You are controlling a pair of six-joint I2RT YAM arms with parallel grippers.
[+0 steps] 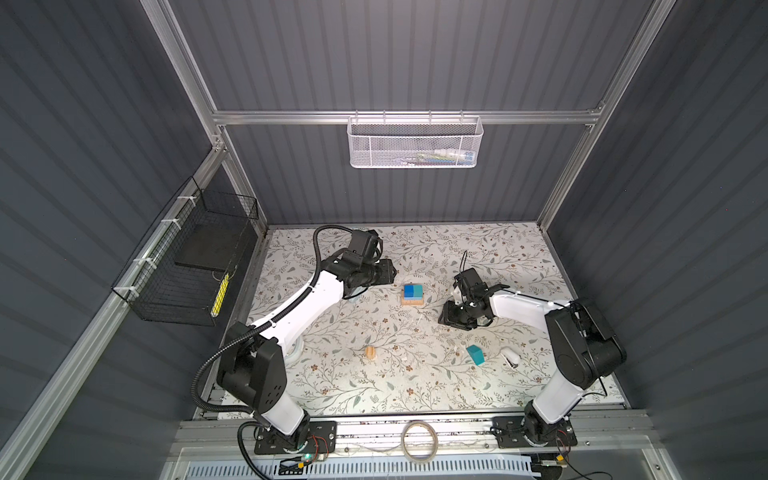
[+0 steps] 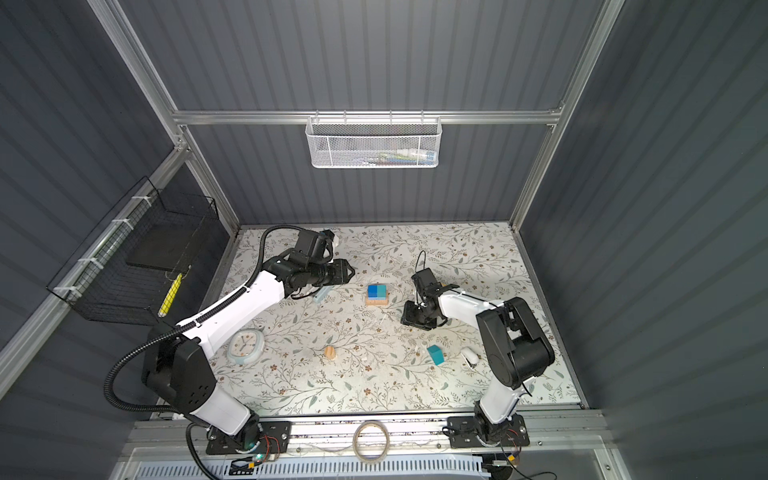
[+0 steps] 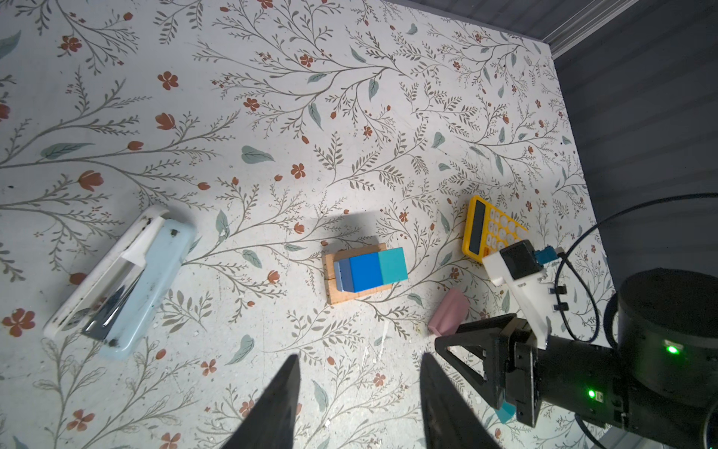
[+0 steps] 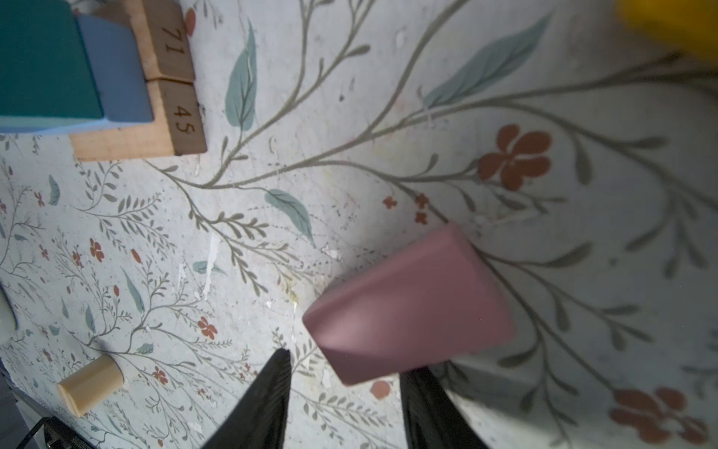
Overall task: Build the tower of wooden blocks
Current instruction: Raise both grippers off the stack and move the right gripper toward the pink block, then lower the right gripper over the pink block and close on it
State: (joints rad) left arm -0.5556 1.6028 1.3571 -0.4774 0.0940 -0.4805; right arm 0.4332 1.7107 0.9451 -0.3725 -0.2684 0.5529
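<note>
R gripper (image 4: 349, 361): jaws about half open, low over the table (image 1: 374, 395). The near end of the pink block (image 4: 408, 307) sits between the tips. One finger (image 4: 279, 373) shows a gap to the block. The other finger is at the block's edge, and I can't tell if it touches. The block lies on its side on the table.

L gripper (image 3: 360, 355): jaws half open with nothing between them, raised above the table left of the tower.

Wood block tower (image 1: 412, 294) is mid-table between the two grippers. Its base is two tan bars side by side, end faces stamped 71 and 45. Light blue, dark blue and teal blocks stand on them, inset from the bar edges.

Bare table separates the tower from the pink block on the right gripper's side. The yellow calculator (image 3: 491, 229) is near the pink block, on the side away from the tower. The stapler (image 3: 120, 280) is well apart on the tower's left, under the left arm.

In front of the tower, the tan cylinder (image 1: 370, 352) and the teal roof piece (image 1: 475, 354) lie well apart from each other and from the tower.
</note>
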